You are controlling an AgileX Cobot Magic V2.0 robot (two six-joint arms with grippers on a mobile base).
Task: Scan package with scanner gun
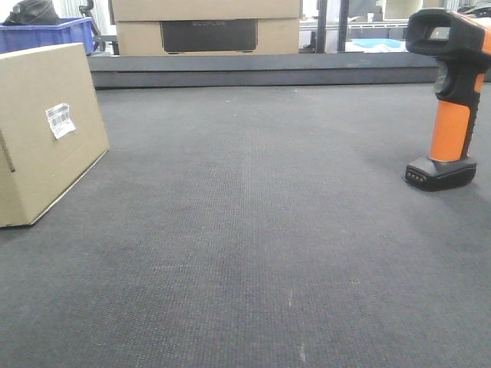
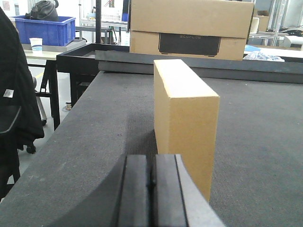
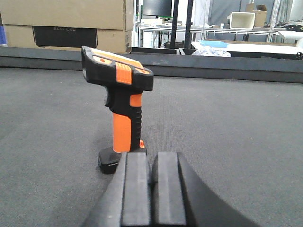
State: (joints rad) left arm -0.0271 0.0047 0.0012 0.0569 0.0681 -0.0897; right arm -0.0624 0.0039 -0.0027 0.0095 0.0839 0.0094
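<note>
A matt tan cardboard package (image 1: 42, 130) with a white paper label (image 1: 60, 120) and a scanner gun (image 1: 453, 100) of black and orange plastic stand on a rough, dark grey woven table surface (image 1: 253, 230).

A dark grey mat (image 1: 253, 253) covers the table; behind stand stacked cardboard boxes (image 1: 205, 27), a blue bin (image 2: 45, 29) and metal-framed benches (image 3: 236, 35).

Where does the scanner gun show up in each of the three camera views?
Front view: scanner gun stands upright at the far right edge.
Left wrist view: not in it.
Right wrist view: left of centre, just beyond the end effector.
Shared landmark: the cardboard box with a dark panel at the back.
</note>
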